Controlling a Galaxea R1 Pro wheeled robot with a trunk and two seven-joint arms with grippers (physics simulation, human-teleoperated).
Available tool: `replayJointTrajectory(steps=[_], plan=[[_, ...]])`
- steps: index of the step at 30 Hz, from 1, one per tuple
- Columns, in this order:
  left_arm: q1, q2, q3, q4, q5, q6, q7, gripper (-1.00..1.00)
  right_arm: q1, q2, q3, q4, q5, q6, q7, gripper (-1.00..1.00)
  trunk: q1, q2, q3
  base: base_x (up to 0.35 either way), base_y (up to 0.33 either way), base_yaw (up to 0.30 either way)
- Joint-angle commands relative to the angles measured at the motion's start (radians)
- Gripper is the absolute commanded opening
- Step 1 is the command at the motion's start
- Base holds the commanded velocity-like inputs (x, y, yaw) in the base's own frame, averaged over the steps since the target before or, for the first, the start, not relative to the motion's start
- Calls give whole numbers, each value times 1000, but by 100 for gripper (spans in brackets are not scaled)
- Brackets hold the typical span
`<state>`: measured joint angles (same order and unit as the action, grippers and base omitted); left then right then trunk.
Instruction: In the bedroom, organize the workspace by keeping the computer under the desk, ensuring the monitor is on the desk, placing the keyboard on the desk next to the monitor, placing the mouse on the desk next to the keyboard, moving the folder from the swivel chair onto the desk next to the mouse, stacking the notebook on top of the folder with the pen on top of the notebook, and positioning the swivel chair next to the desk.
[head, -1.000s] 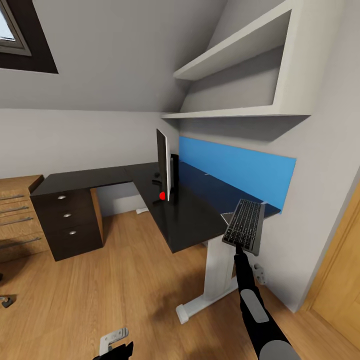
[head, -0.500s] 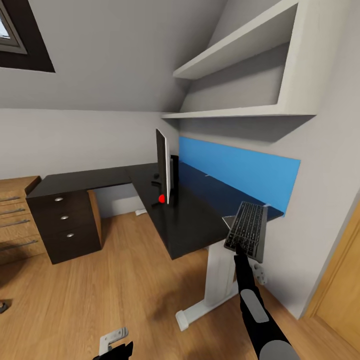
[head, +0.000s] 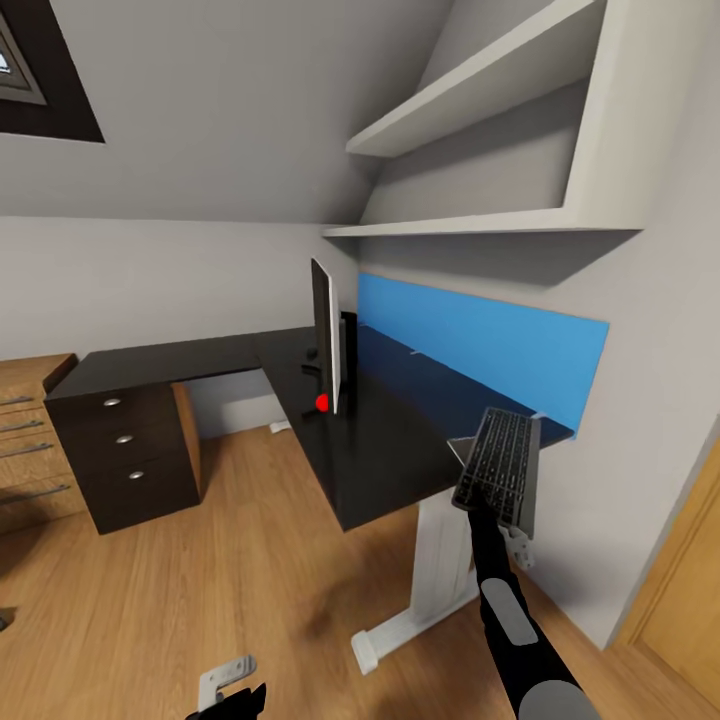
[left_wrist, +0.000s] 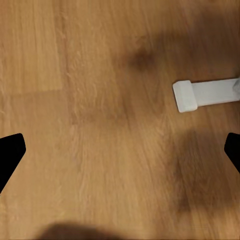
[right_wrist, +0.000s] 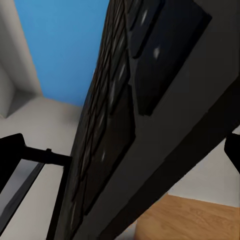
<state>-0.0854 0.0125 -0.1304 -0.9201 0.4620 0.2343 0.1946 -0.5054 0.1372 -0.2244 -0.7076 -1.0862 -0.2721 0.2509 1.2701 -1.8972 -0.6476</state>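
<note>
Right fingers (head: 480, 500) grip flat dark-keyed keyboard (head: 497, 464) tilted over black L-shaped desk (head: 380, 440) end edge; left fingers (left_wrist: 120, 150) open above wood floor (left_wrist: 100, 100)

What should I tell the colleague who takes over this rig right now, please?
Right gripper: shut on the keyboard, held tilted above the desk end near the blue panel.
Left gripper: open, nothing held, over bare floor.
Done: monitor stands on the desk.
Left: set the keyboard beside the monitor; most other items are not in sight.
</note>
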Motion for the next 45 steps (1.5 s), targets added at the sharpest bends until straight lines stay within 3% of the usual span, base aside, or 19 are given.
replayJointTrajectory(steps=[1,19,20,34,45], plan=[[0,1,-5,-2,10,3,9,100,-1,1,-3,1,-11,0,8,100,0,0,-1,78,0,0],[0,1,-5,10,9,5,9,100,-1,1,-4,-1,-9,-1,8,100,0,0,-1,12,0,0],[0,1,-5,10,9,5,9,100,-1,1,-4,-1,-8,-1,8,-100,0,0,-1,0,0,0],[0,1,-3,10,9,5,9,100,-1,1,-4,-1,-7,-1,8,-100,0,0,-1,0,0,0],[0,0,-3,34,10,6,9,100,-1,1,-3,-19,-7,0,14,-100,-42,77,33,0,0,0]])
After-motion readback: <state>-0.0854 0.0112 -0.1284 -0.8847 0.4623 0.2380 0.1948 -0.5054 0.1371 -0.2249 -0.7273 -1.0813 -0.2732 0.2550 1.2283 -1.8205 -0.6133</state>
